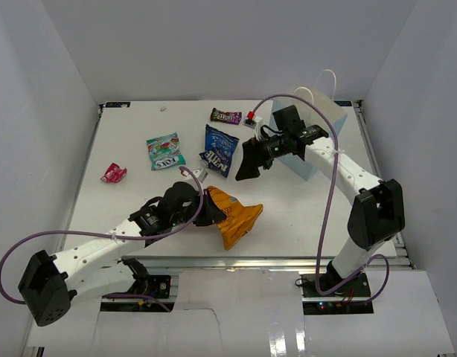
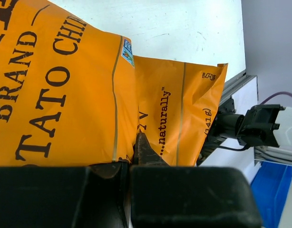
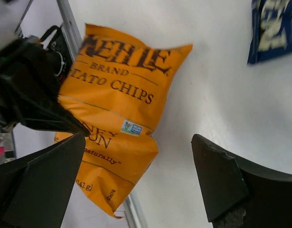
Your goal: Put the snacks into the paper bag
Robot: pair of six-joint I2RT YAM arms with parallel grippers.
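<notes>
Left wrist view is filled by the orange chip bag [image 2: 65, 95], the left claw [image 2: 136, 159] clenched on a fold near its middle, at the near edge of the worktop [image 1: 303, 204]. I'd judge it light, puffy and slick, with brittle chips inside, so a crimped end seam looks the safer hold. Whether it rests or hangs, I can't tell. Further out, the right claw [image 1: 252, 160] stands released, holding nothing. Beyond lie the dark blue bag [image 1: 219, 149], teal-white bag [image 1: 165, 151], red-pink wrapper [image 1: 113, 173] and purple candy pack [image 1: 225, 116]. Farthest, the paper bag [image 1: 334, 117] sits half hidden behind the right arm, its mouth unclear; no green-yellow bag shows.
</notes>
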